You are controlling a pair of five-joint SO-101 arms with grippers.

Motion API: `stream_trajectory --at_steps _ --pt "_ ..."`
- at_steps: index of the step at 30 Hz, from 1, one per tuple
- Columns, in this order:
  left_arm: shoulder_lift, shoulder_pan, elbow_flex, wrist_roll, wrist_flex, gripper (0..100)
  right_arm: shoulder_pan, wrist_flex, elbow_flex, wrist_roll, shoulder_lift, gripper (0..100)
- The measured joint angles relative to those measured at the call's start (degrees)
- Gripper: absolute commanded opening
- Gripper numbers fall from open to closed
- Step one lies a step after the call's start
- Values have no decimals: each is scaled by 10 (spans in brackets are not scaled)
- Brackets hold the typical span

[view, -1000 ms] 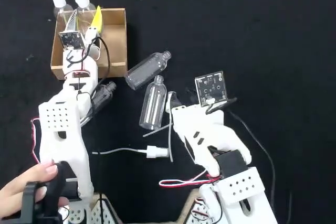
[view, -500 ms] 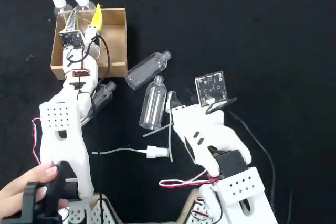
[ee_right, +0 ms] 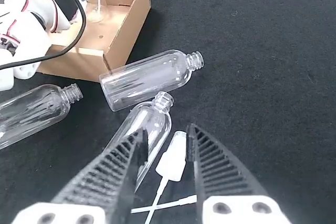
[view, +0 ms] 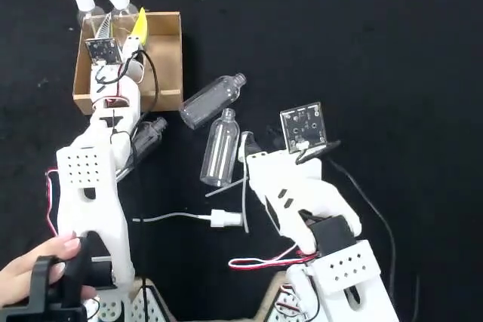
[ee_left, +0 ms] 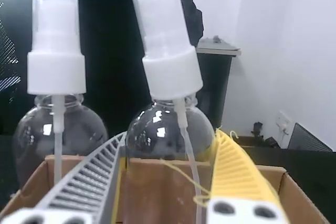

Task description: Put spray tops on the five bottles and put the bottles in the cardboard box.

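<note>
The capped bottle (ee_left: 168,129) stood at the far end of the cardboard box (view: 166,58), gripped between the jaws of the left hand (view: 125,16). Close beside it stood its capped neighbour (ee_left: 55,129). So we judged two of the five bottles done, or very nearly, since the hand had not let go.

Three bottles without tops lay on the worktop (view: 377,73) outside the box: the upper bottle (view: 213,99), the middle bottle (view: 221,148) and the third bottle (view: 147,135), which was partly under the left arm. A spray top (ee_right: 172,162) lay between the spread jaws of the right hand (ee_right: 167,129), ungrasped, and a loose spray top (view: 225,220) lay nearer the arm bases. We saw that capping and boxing those three was still to be done.

Against the frame a second earlier, the left arm had not visibly moved, nor had its bottle. The right arm and the loose things had not moved.
</note>
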Motion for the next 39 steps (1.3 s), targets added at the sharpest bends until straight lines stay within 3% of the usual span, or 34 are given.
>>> stream_trajectory --at_steps 9,15,22,39 --pt "0 0 0 0 0 103 0 -4 0 0 0 119" --pt "0 0 0 0 0 227 0 -11 0 0 0 119" --pt "4 0 -1 0 0 183 0 -11 0 0 0 119" --pt "4 0 -1 -34 4 186 -1 -11 0 0 0 119"
